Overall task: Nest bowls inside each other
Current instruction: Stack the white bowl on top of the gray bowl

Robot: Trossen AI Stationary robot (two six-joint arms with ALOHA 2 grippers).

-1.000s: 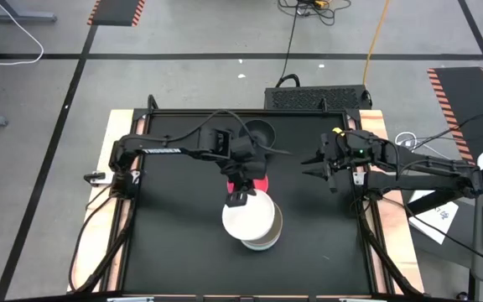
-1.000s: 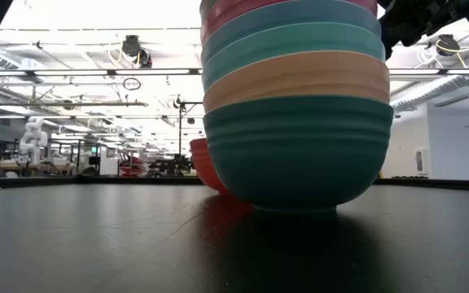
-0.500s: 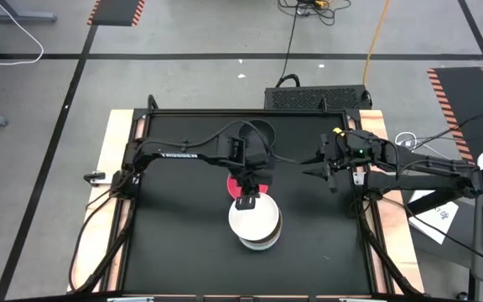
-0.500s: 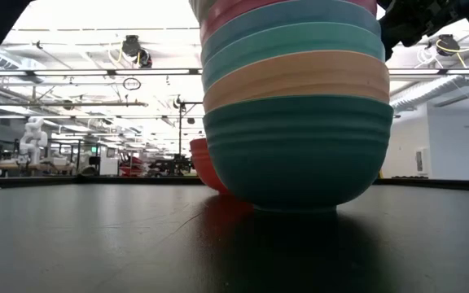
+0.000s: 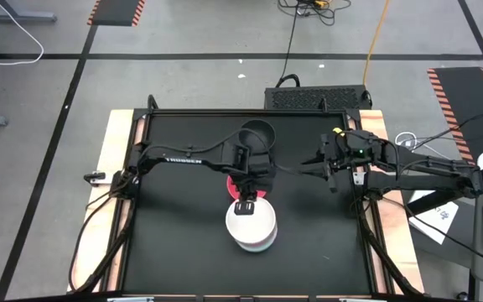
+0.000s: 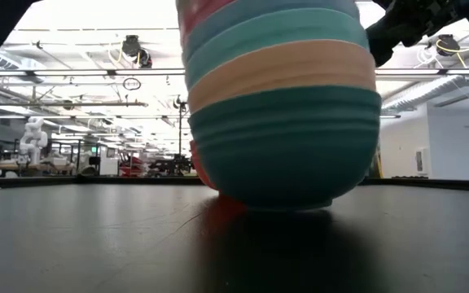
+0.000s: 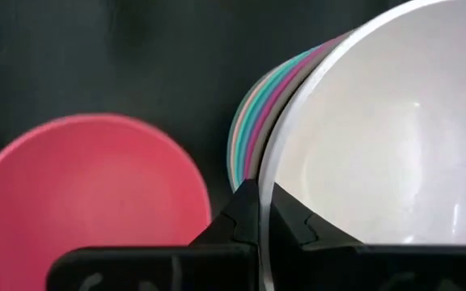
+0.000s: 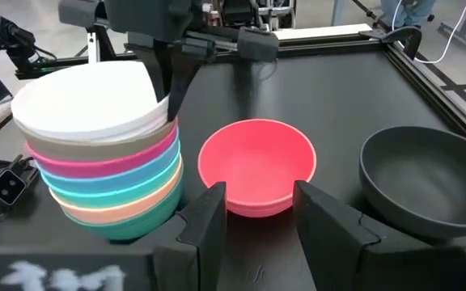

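Observation:
A stack of seven nested bowls [image 5: 251, 226] stands near the table's middle. From the top they are white, taupe, magenta, blue, cyan, peach and green. In the low view the stack [image 6: 283, 122] leans on its green base. My left gripper [image 5: 246, 204] is shut on the stack's far rim. A red bowl [image 8: 257, 166] sits upright on the table just beyond the stack, partly under the left arm. A black bowl [image 5: 258, 134] stands near the far edge. My right gripper [image 8: 257, 217] is open, hovering to the right of the red bowl and touching nothing. My left gripper pinches the white bowl's rim [image 7: 267, 174] on the stack's far side. One finger [image 7: 294, 218] is inside the bowl and the other is outside against the stack's side. The fingers come from above, pointing down. The stack sits tilted with its green base [image 6: 279, 199] on the table.
The black table mat has a raised frame edge [image 5: 367, 226] on the right. The right arm [image 5: 409, 172] reaches in from the right side. Bare mat [image 5: 174, 243] lies to the left of the stack and toward the near edge.
My left gripper has stayed shut on the rim and edged toward the near edge, while its wrist swung toward the table's right. The stack, upright a second ago, has tipped over to a lean and shifted slightly toward the table's left.

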